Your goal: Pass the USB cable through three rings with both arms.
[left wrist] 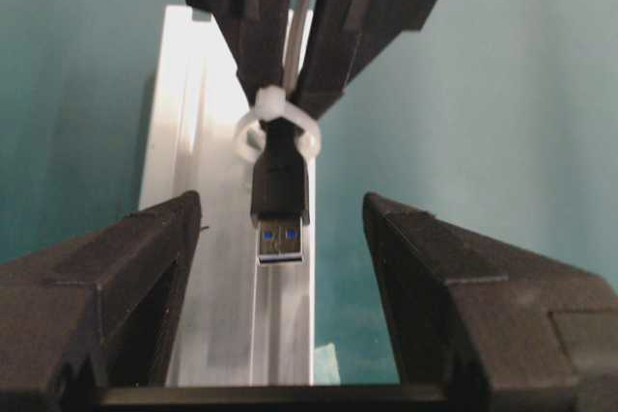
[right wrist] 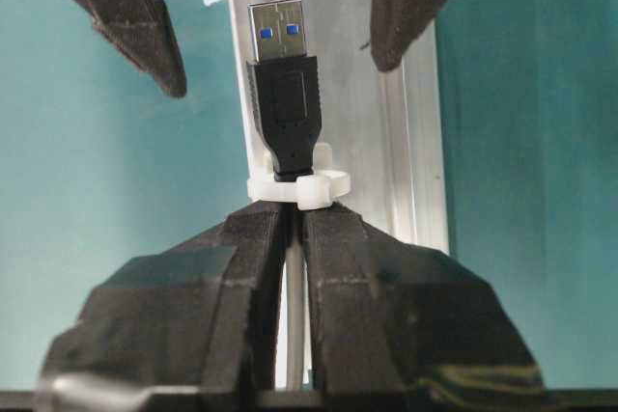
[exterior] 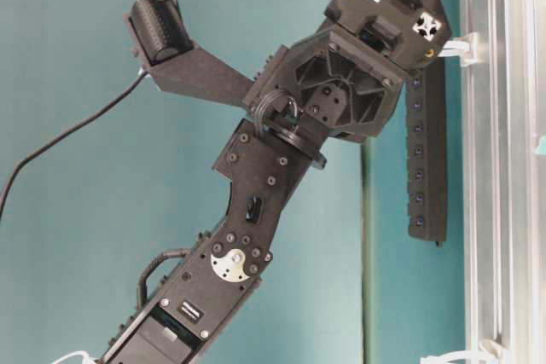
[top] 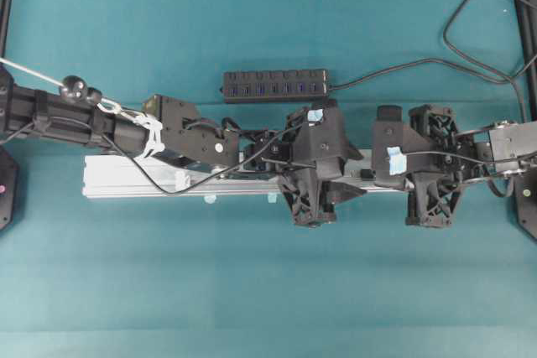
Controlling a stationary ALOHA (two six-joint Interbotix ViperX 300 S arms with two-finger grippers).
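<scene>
The USB cable's black plug [left wrist: 280, 207] pokes through a whitish ring [left wrist: 273, 127] on the silver rail [left wrist: 208, 142]. My right gripper [right wrist: 293, 211] is shut on the cable just behind that ring [right wrist: 301, 186], with the plug [right wrist: 280, 94] sticking out ahead. My left gripper [left wrist: 280, 198] is open, its fingers [left wrist: 145, 267] on either side of the plug tip and not touching it. In the overhead view the left gripper [top: 340, 178] and right gripper [top: 375, 175] meet tip to tip over the rail [top: 143, 178]. Two more rings [exterior: 461, 47] show in the table-level view.
A black multi-port hub [top: 275, 85] lies behind the rail, and its lead [top: 470, 39] loops off to the back right. Pale blue tape tabs [top: 210, 199] stick out at the rail's front edge. Teal cloth covers the table.
</scene>
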